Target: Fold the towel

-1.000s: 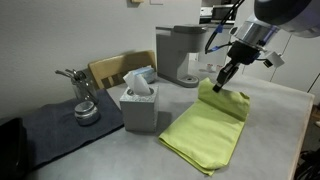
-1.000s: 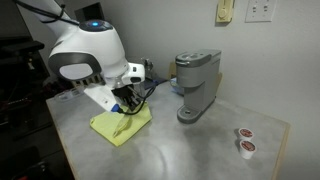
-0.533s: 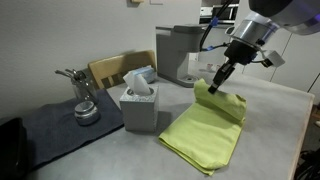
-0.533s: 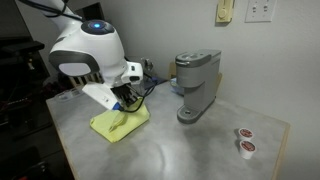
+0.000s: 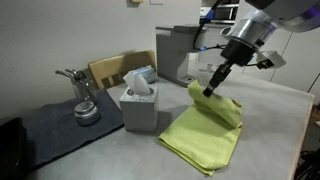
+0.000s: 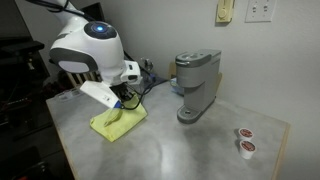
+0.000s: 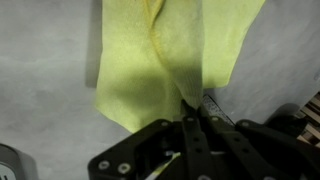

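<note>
The lime yellow-green towel [image 5: 205, 130] lies on the grey table, with its far edge lifted and pulled over toward the tissue box. It also shows in an exterior view [image 6: 118, 122] and in the wrist view [image 7: 170, 50]. My gripper [image 5: 208, 93] is shut on the towel's raised edge and holds it above the rest of the cloth. In the wrist view the closed fingers [image 7: 190, 118] pinch a fold of the fabric. In an exterior view the gripper [image 6: 118, 103] is partly hidden by the arm.
A grey tissue box [image 5: 138, 106] with white tissues stands just beside the towel. A coffee machine [image 5: 178, 52] [image 6: 197, 82] stands behind. A metal utensil holder [image 5: 84, 98] sits on a dark mat [image 5: 50, 130]. Two small cups [image 6: 243, 141] are near the table edge.
My gripper has moved toward the tissue box and slightly higher, drawing the towel's lifted edge over the flat part. The towel's raised fold has shifted with it.
</note>
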You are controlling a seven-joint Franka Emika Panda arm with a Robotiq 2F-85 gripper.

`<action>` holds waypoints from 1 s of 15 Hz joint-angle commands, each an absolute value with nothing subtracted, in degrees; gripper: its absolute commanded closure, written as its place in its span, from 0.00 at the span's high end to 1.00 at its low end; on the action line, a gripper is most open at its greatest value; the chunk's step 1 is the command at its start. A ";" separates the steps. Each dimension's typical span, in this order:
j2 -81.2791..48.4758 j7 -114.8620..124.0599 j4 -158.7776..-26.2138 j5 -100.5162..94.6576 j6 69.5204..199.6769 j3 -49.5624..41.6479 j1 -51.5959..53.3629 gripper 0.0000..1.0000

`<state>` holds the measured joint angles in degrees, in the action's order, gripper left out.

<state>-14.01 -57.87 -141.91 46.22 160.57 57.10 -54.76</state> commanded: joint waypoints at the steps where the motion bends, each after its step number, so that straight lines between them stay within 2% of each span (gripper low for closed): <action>1: -15.22 -62.71 -141.07 48.60 157.11 59.35 -57.16 0.01; 15: -15.56 -68.94 -139.59 49.74 147.50 60.73 -58.08 0.01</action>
